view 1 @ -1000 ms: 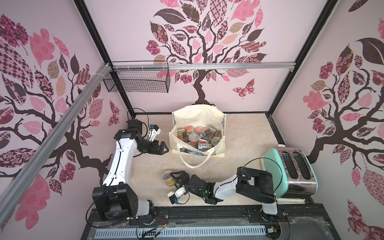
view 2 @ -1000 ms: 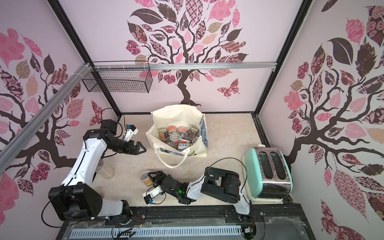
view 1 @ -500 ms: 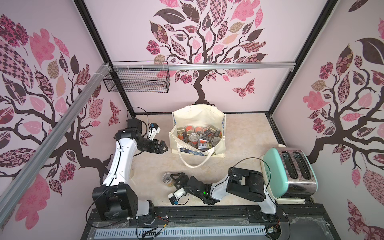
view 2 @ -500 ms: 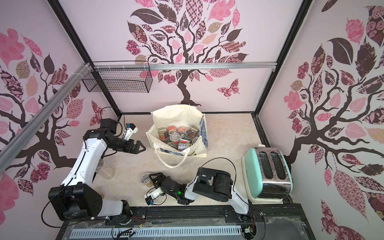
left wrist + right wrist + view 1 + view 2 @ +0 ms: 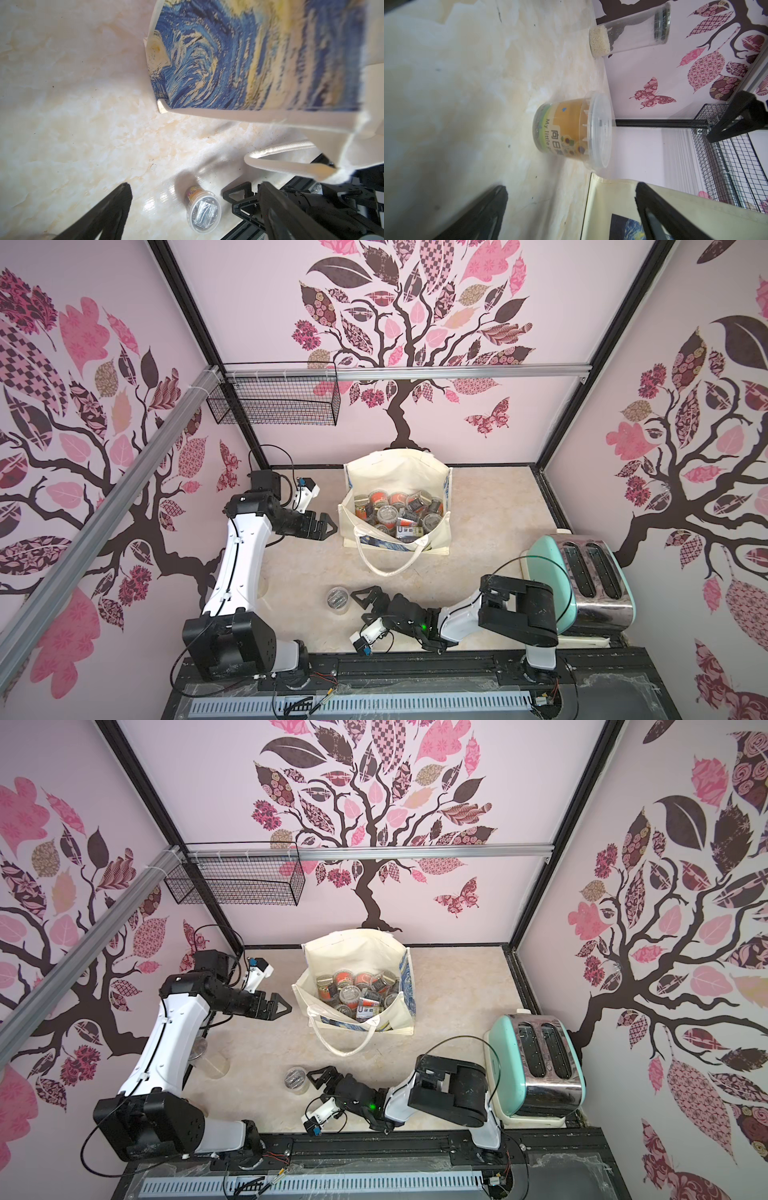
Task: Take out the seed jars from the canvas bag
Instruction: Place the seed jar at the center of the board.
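Note:
The canvas bag [image 5: 436,539] [image 5: 405,1011] stands open at the back middle in both top views, with several seed jars [image 5: 392,512] [image 5: 351,992] inside. One seed jar with an orange label [image 5: 337,600] [image 5: 566,128] stands upright on the table in front of the bag. My right gripper [image 5: 360,605] [image 5: 570,189] is open just to the right of that jar, apart from it, with nothing between its fingers. Left of the bag, at its side, my left gripper [image 5: 330,527] [image 5: 195,184] is open and empty. The left wrist view shows the bag's blue print [image 5: 249,52] and the same jar [image 5: 202,207].
A tall clear jar with pale grains [image 5: 629,31] [image 5: 210,1063] stands near the left wall, partly under my left arm. A mint toaster [image 5: 582,580] sits at the right edge. A wire basket [image 5: 274,402] hangs on the back-left wall. The bag's rope handle [image 5: 390,566] lies in front of the bag.
My right gripper has opened, let go of the orange-labelled jar on the table and drawn back to the right of it. The left arm has moved up a little.

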Robot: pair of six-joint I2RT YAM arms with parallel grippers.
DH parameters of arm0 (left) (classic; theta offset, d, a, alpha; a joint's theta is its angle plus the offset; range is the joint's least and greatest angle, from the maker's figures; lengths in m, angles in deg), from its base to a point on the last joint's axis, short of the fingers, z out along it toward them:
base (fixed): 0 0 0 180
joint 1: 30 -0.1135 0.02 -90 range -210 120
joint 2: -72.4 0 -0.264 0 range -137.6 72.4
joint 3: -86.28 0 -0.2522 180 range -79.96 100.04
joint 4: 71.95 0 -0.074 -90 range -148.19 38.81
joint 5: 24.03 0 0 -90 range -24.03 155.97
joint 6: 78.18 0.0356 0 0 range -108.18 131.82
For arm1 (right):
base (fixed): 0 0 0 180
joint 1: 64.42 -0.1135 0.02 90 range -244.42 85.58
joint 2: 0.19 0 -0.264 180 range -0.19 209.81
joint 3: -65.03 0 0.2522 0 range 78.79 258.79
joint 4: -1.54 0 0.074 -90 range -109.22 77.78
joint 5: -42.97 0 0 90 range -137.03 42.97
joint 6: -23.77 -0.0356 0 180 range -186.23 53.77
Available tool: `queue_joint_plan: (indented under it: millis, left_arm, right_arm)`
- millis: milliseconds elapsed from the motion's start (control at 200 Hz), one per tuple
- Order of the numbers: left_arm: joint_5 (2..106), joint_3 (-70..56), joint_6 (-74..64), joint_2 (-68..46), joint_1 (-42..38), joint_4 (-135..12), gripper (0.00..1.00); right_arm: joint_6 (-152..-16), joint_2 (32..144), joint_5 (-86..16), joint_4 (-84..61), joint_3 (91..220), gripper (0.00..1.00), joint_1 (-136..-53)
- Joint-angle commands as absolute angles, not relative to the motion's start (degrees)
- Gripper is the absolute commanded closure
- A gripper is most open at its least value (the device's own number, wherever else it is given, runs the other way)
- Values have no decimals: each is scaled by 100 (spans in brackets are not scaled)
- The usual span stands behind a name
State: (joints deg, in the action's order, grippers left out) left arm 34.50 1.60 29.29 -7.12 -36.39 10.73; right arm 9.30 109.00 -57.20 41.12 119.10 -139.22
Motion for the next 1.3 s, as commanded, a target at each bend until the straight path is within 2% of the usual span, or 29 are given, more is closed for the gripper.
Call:
queue_joint_plan:
  millis: [0, 130, 280, 430, 505, 625, 835, 975, 1165, 1295]
  left_arm:
    - [2860, 513, 2662, -656, -3651, 1115, 2]
    - [2502, 917, 2381, -801, -3642, 1115, 3]
    - [2220, 1256, 2180, -979, -3632, 1040, 6]
    - [2492, 1571, 2077, -1058, -3452, 821, 10]
    - [2975, 1735, 2160, -1147, -3165, 773, 10]
    - [3861, 2028, 2040, -1388, -2745, 596, 10]
    - [4259, 2588, 1634, -1900, -2710, 467, 9]
    - [4243, 2786, 1621, -2029, -2712, 362, 9]
    - [4162, 2824, 1676, -2023, -2711, 170, 9]
    - [4028, 2878, 2072, -2066, -2710, 115, 6]
  right_arm:
    - [380, 10103, -5434, 3397, 11794, 1, -13925]
    - [161, 9471, -5411, 2698, 11694, 2, -14008]
    - [-1462, 8661, -5345, 2211, 11869, 2, -14026]
    - [-2779, 7988, -5566, 2097, 11995, 2, -14026]
    - [-3119, 7788, -5750, 1849, 12123, 2, -13994]
    - [-3713, 7608, -6061, 1366, 12390, 2, -13898]
    - [-4153, 7503, -6207, 992, 12593, 2, -13732]
    - [-4753, 7547, -5859, 609, 12761, 3, -13200]
    - [-5281, 7472, -6013, 295, 13189, 2, -12959]
    - [-6037, 7481, -6154, -625, 13873, 3, -12768]
